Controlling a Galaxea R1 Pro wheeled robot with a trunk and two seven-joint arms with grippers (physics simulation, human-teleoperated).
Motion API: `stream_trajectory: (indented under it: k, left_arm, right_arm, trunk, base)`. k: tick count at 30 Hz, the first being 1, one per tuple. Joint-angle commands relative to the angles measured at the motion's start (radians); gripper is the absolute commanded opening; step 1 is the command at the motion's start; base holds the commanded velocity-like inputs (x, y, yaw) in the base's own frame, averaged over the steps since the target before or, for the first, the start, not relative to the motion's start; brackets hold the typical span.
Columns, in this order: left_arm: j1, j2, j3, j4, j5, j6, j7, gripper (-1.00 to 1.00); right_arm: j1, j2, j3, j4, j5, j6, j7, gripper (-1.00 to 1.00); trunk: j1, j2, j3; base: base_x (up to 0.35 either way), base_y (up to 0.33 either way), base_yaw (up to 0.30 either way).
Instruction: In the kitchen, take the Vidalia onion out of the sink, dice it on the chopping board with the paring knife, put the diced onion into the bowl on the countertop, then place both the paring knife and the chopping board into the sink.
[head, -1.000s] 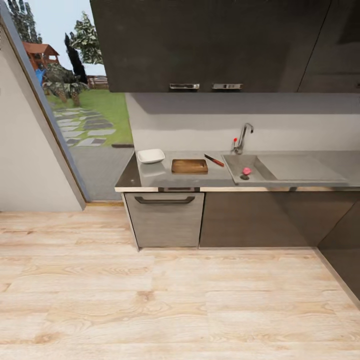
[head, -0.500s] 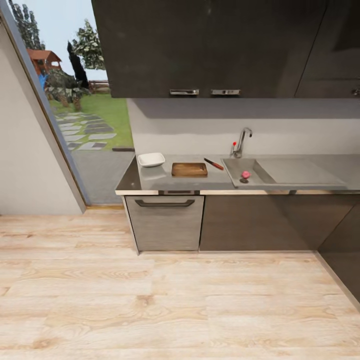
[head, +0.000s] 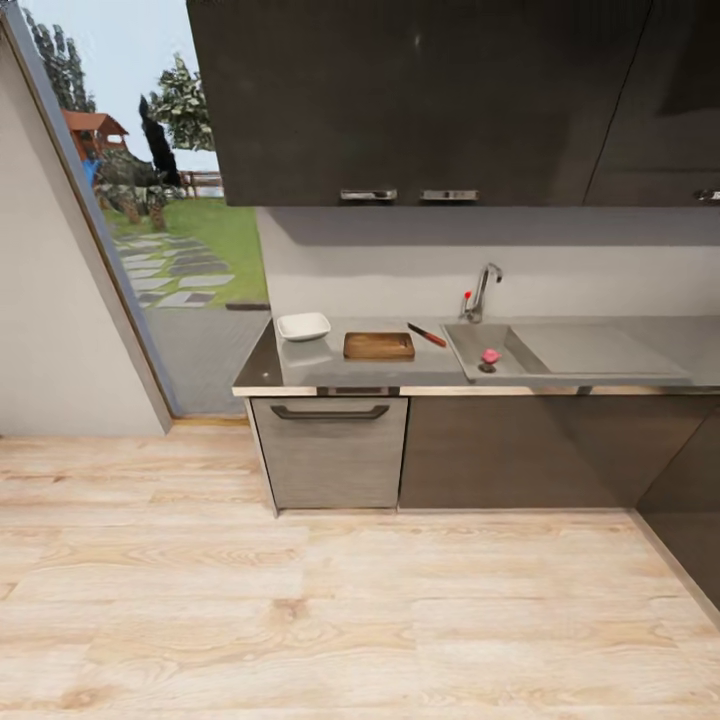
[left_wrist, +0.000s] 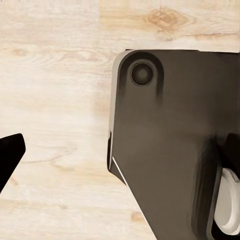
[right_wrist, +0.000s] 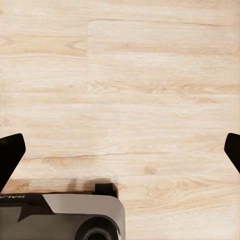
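Across the wooden floor, the grey countertop (head: 300, 368) carries the white bowl (head: 303, 326) at its left end. The dark-brown chopping board (head: 379, 345) lies to the bowl's right, and the red-handled paring knife (head: 427, 335) lies between board and sink. The pinkish Vidalia onion (head: 490, 356) rests in the steel sink (head: 510, 347) near the drain. The right wrist view has my right gripper (right_wrist: 120, 152) open over bare floor, black fingertips (right_wrist: 10, 155) far apart. My left gripper (left_wrist: 120, 152) also hangs open above the floor and my own dark base (left_wrist: 170, 150).
A chrome tap (head: 483, 288) with a red knob stands behind the sink. Dark wall cabinets (head: 400, 100) hang above the counter and dark fronts and a grey drawer (head: 330, 450) sit below. A glass door (head: 170, 230) to the garden is at the left. Counter fronts continue at the right (head: 690, 500).
The whole head view has shifted, with the counter now a little lower in the picture, so the camera moved. Bowl, board, knife and onion keep their places.
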Motion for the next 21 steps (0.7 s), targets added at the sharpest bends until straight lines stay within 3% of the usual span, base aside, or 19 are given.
stream_trajectory:
  k: [1, 21]
  left_arm:
    - [-0.001, 0.000, 0.001, 0.002, 0.005, -0.005, -0.002, 1.00]
    - [-0.001, 0.000, 0.001, 0.002, 0.005, -0.005, -0.002, 1.00]
  right_arm:
    - [-0.001, 0.000, 0.006, 0.001, -0.002, -0.002, -0.005, 1.00]
    - [-0.001, 0.000, 0.006, 0.001, -0.002, -0.002, -0.005, 1.00]
  trunk:
    - [0.001, -0.002, 0.000]
    - [0.001, -0.002, 0.032]
  base:
    - [0.000, 0.000, 0.000]
    - [0.000, 0.000, 0.000]
